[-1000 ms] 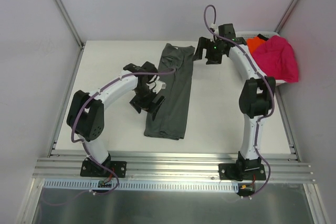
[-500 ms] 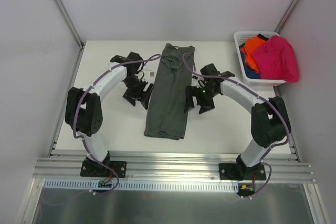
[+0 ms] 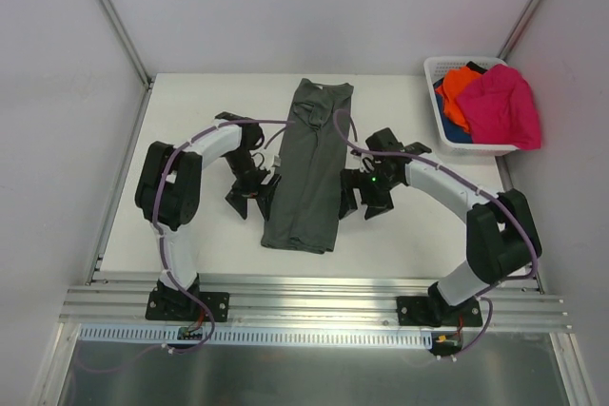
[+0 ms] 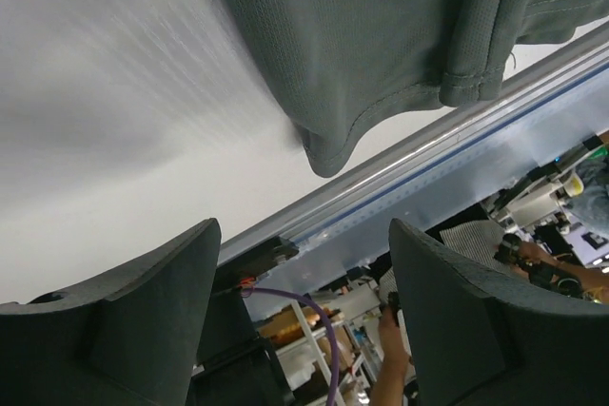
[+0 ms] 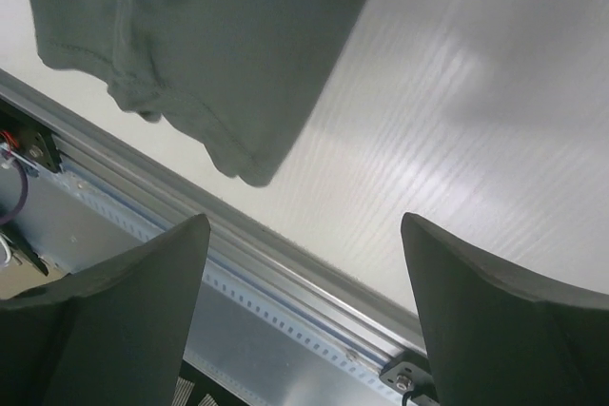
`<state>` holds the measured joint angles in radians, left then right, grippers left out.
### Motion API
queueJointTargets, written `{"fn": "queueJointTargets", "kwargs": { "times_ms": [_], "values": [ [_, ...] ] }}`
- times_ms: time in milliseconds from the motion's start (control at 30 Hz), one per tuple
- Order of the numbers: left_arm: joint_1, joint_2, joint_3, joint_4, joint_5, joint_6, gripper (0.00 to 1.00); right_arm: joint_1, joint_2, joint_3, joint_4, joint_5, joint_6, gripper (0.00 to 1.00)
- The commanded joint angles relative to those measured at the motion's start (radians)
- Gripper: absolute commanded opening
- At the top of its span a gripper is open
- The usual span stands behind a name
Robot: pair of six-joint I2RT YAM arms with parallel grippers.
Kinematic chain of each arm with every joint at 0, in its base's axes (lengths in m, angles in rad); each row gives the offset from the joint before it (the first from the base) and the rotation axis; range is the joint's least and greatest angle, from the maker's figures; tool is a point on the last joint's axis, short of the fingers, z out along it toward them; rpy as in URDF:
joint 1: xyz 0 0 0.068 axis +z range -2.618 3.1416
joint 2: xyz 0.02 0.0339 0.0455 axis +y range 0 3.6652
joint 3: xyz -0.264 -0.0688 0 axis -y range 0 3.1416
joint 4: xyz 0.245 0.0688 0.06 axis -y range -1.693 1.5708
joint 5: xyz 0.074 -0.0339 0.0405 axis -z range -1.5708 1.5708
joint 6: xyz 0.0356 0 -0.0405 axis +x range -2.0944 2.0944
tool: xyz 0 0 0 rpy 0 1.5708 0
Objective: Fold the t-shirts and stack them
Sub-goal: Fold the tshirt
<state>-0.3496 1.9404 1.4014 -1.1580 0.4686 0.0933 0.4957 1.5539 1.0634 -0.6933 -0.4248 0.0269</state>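
Over the last second the right arm had swung away from the basket (image 3: pixel 433 67) and come down beside the right edge of the dark grey-green t-shirt (image 3: pixel 309 164), while the left end effector (image 3: pixel 253 199) had stayed by the shirt's left edge. The right end effector (image 3: pixel 359 203) sat opposite it, so the two flanked the lower part of the shirt. Both wrist views showed the fingers spread wide with nothing between them, and the shirt's near hem corner lying ahead of each pair on the table (image 3: pixel 428 216). The shirt lay as a long narrow strip in the middle of the table, folded lengthwise. At the far right corner the basket held the magenta t-shirt (image 3: pixel 504 106), the orange t-shirt (image 3: pixel 459 86) and the blue t-shirt (image 3: pixel 455 131).
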Motion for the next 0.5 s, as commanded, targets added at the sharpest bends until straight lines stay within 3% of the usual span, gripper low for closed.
{"fn": "queueJointTargets", "kwargs": {
  "times_ms": [0,200,467],
  "values": [
    [0.003,0.035,0.034,-0.039,0.050,-0.003,0.73,-0.011,0.069,0.116,0.037,0.017,0.008,0.87],
    [0.003,0.100,0.064,-0.039,0.050,0.008,0.74,-0.051,0.222,0.303,0.029,0.001,0.022,0.88],
    [0.003,0.146,0.064,-0.040,0.084,0.009,0.73,-0.055,0.324,0.337,0.043,0.006,0.050,0.88]
  ]
}}
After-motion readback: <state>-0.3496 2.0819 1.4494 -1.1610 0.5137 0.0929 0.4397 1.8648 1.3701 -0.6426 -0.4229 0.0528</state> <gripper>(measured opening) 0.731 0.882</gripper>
